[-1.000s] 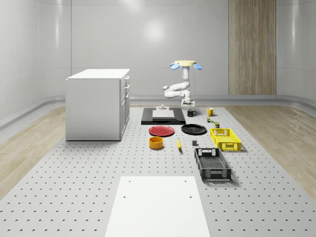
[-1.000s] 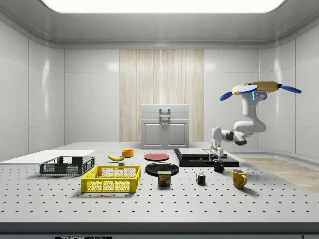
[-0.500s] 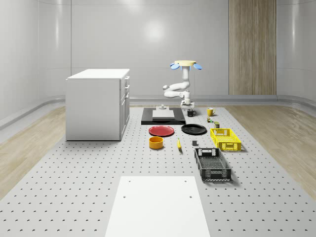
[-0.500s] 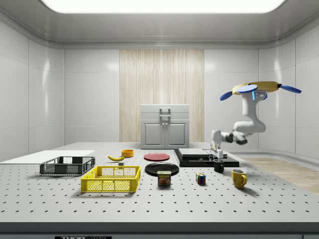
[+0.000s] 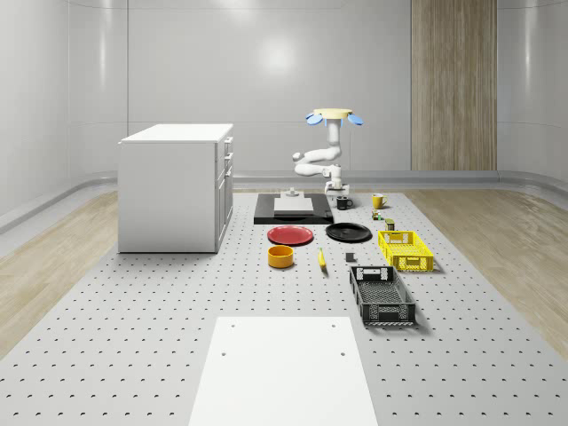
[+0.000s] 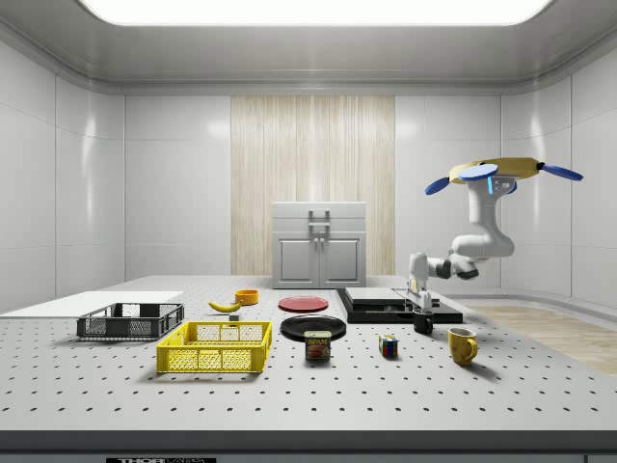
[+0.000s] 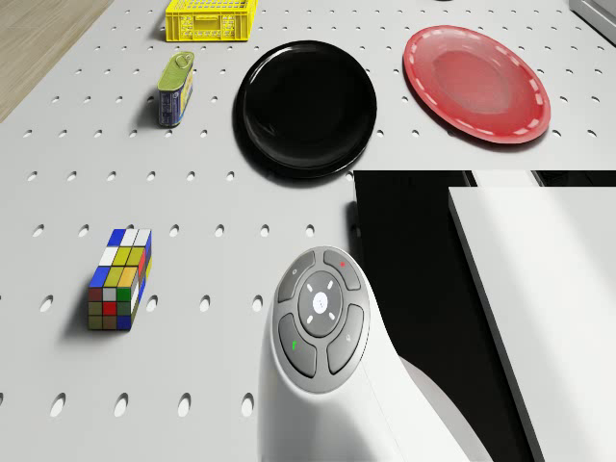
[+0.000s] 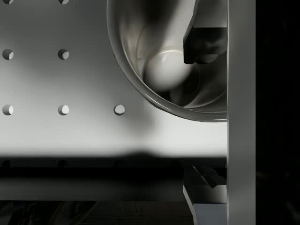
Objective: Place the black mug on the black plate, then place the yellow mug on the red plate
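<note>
Drone [image 6: 501,172] hovering beside bench [image 5: 133,337]; pincer [image 6: 421,307] lowered over upright black mug [image 6: 423,323], one fingertip [image 8: 202,44] inside the rim, spread for a wall grasp. Black plate [image 7: 306,106] awaiting nearby.

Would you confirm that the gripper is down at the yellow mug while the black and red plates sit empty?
Not quite: the gripper is down at the black mug, as the side view shows. The yellow mug stands apart, nearer the camera. The black plate and red plate do sit empty.
</note>
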